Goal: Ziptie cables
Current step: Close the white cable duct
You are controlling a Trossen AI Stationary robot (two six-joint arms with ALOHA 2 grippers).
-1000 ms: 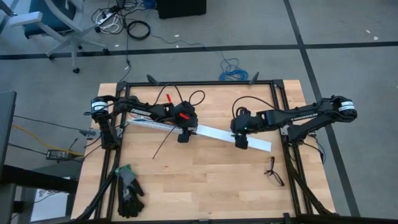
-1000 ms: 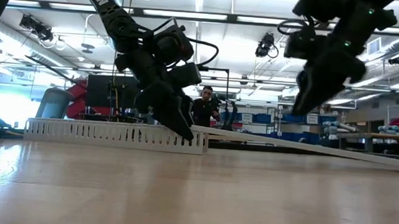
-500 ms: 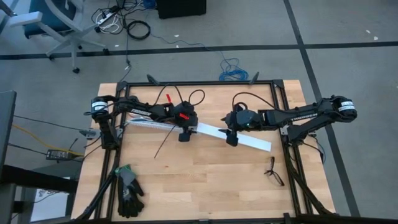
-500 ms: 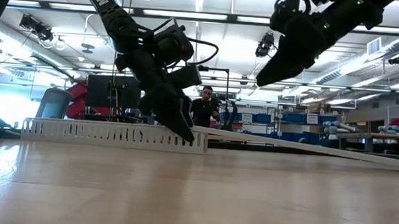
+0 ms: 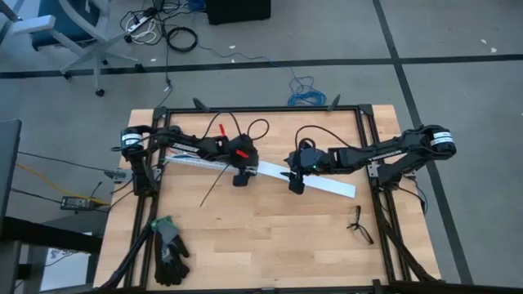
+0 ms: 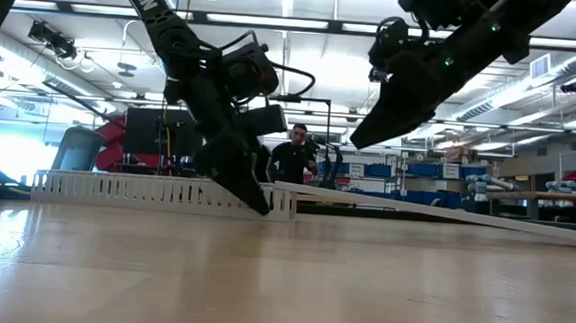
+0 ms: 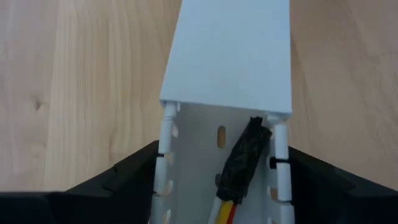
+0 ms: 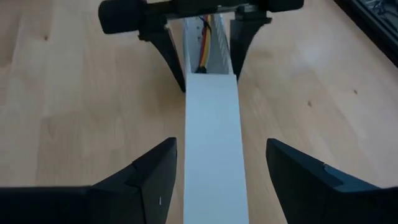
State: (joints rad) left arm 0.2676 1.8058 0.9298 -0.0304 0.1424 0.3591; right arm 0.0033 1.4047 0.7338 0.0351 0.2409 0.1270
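White slotted duct (image 7: 217, 149) holds cables (image 7: 239, 171); the left gripper's fingers spread, straddling it.

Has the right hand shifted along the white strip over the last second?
Yes. In the high view the right hand has slid along the white strip toward the left hand, away from the spectacles.

cables (image 7: 239, 171) – yellow, red wires with dark wrapped end, lying inside white slotted channel (image 7: 221, 134); ziptie (image 5: 211, 188) – thin black strip, sticking up in the air.
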